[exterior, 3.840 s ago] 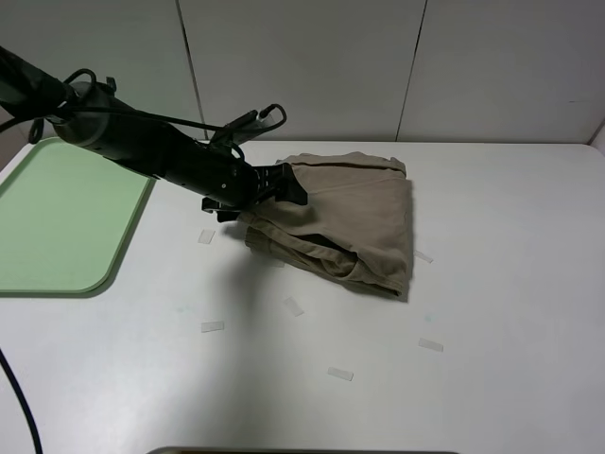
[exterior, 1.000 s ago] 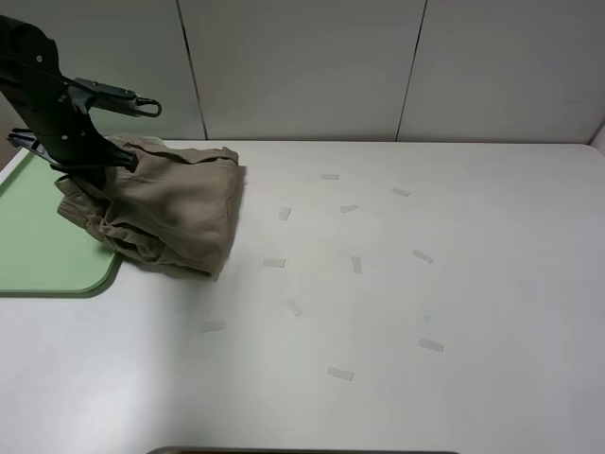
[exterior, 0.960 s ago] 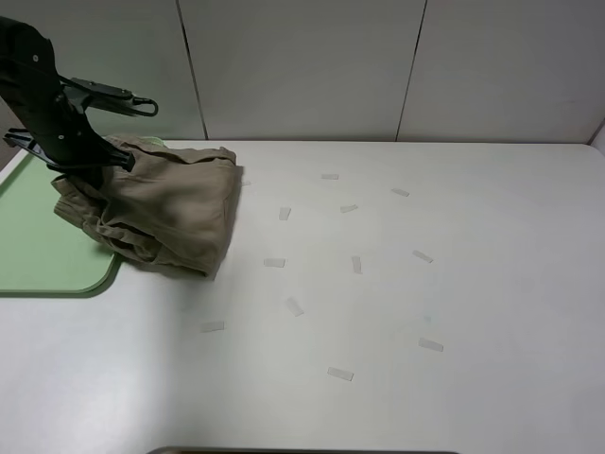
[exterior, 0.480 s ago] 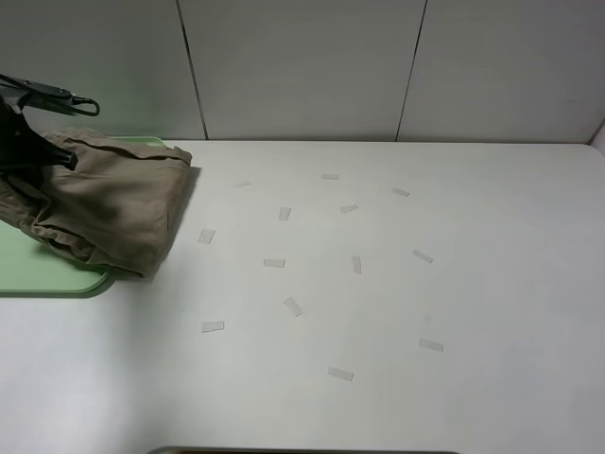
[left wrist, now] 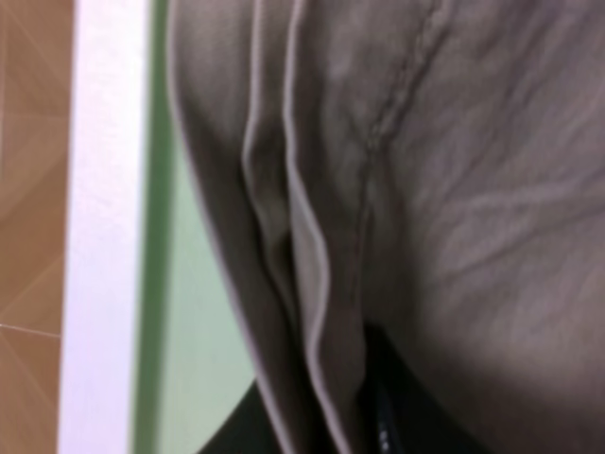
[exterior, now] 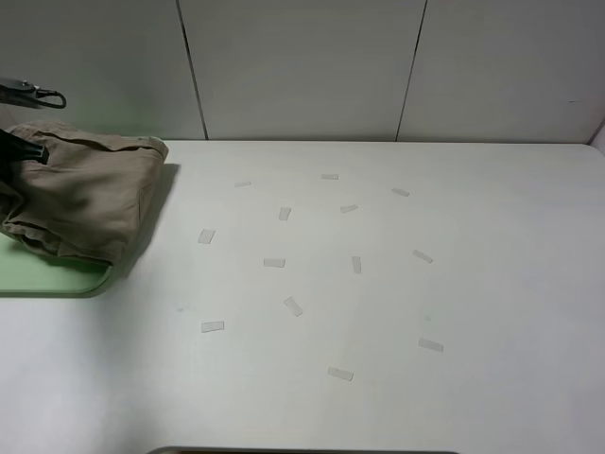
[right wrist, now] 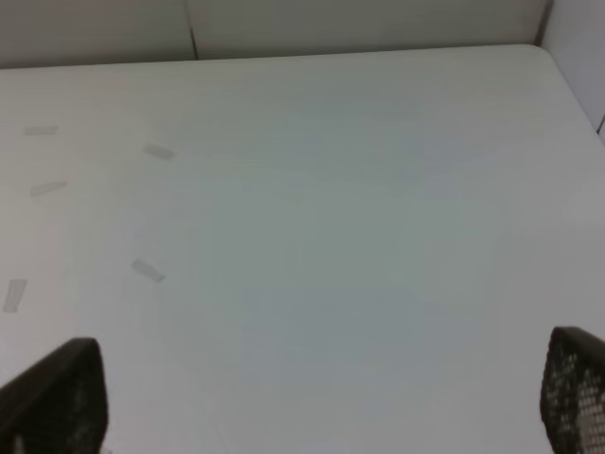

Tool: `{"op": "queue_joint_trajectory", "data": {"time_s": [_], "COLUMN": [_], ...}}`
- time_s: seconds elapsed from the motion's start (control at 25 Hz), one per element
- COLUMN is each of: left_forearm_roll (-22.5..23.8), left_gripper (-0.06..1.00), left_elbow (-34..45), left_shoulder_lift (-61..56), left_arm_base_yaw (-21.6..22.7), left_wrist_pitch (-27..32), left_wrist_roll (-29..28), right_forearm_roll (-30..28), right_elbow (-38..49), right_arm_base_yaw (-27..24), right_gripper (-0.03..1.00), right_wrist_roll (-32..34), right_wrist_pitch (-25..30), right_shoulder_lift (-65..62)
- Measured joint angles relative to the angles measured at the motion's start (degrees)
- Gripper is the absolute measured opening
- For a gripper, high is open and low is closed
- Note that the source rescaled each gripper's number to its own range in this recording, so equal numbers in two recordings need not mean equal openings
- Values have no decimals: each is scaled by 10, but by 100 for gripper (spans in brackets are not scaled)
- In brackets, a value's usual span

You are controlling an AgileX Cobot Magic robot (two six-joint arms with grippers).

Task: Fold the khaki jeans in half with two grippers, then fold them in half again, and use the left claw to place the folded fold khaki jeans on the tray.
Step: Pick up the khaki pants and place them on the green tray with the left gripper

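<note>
We see the folded khaki-tan cotton jeans point(exterior: 80, 199) gripped by our black left claw point(left wrist: 373, 416) at the far left, hanging over the pale mint-green plastic tray point(exterior: 57, 276) near its right rim. Our right claw point(right wrist: 321, 397) gapes wide above the bare white table point(exterior: 397, 284).

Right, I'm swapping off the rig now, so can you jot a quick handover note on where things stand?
Left tool: at the far left edge of the high view, mostly out of frame; it looks shut on the folded jeans.
Right tool: open, over bare table, holding nothing.
Jeans: already folded, bunched and draped partly over the green tray, one edge past its rim.
Done: both folds, and the carry to the tray.
Left: settle the jeans fully inside the tray, then open the left tool and pull back.
</note>
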Motion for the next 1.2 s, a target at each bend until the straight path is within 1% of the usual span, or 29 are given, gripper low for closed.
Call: {"op": "queue_joint_trajectory", "data": {"time_s": [0.48,0.72,0.84,1.08,1.2], "left_forearm_roll": [3,3,4,7,7], "left_gripper": [1,1,1,0,0], "left_elbow": [0,0,0,0,0], "left_shoulder_lift": [0,0,0,15,29], "left_arm_base_yaw": [12,19,20,20,21], "left_wrist_pitch": [-8,-26,-35,-50,-51], "left_wrist_roll": [-11,-10,4,60,66], "right_forearm_roll": [0,0,0,0,0], "right_elbow": [0,0,0,0,0], "right_arm_base_yaw": [0,0,0,0,0], "right_gripper": [100,100,100,100,100], "right_wrist_roll": [0,0,0,0,0], "right_wrist_pitch": [0,0,0,0,0], "right_shoulder_lift": [0,0,0,0,0]}}
